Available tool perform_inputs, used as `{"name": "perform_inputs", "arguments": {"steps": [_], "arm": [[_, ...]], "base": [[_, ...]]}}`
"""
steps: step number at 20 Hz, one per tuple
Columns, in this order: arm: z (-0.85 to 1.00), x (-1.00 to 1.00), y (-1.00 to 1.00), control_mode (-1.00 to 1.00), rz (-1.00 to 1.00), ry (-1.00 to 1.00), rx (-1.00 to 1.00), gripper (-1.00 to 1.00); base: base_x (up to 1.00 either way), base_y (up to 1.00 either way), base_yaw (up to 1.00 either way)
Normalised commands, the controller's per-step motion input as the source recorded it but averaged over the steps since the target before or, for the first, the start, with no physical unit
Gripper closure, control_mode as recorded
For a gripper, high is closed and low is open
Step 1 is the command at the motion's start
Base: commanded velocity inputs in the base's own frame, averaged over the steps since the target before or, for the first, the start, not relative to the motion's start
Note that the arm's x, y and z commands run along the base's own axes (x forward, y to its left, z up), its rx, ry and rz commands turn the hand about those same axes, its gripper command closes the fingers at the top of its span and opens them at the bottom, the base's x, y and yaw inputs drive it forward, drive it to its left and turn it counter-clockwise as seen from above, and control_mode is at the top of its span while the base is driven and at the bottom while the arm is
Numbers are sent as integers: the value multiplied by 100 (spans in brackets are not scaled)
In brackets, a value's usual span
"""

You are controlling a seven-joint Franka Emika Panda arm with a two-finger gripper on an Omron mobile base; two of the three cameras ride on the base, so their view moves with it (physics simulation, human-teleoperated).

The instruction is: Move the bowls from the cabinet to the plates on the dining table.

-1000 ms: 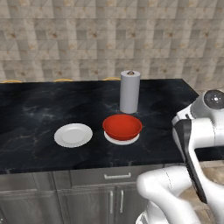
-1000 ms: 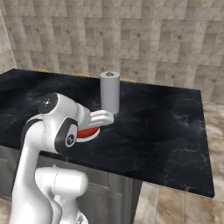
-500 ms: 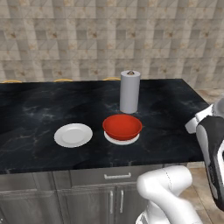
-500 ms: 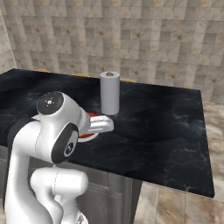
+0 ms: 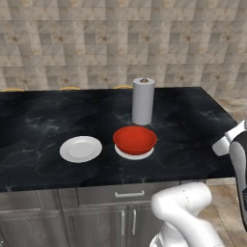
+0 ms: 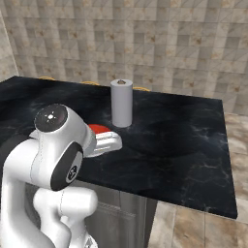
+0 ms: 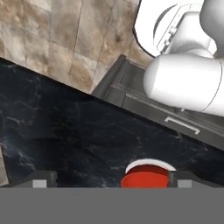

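Red bowl (image 5: 135, 138) already sits on the right white plate (image 5: 134, 152) on the dining table (image 5: 38, 120); the left plate (image 5: 80, 148) is bare, paper towel roll (image 5: 143, 101) just behind the bowl. Hand (image 7: 112, 180) is spread fully wide and carries nothing, with the red bowl just ahead of its tips in the hand view. My read: the brown bowl is next and it's not on the table, so the cabinet lies away from where the hand points, and the arm has to turn off the table before anything else.
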Motion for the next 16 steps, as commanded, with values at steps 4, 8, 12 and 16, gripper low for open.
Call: {"name": "perform_inputs", "arguments": {"steps": [4, 8, 12, 16], "arm": [[0, 4, 21, -100, 0, 0, -8, -100], [-4, 1, 23, -100, 0, 0, -7, -100], [-25, 0, 39, -100, 0, 0, -6, -100], [-9, -2, 30, -100, 2, 0, 0, -100]], "base": [[0, 0, 0], [0, 0, 0], [0, 0, 0], [0, 0, 0]]}}
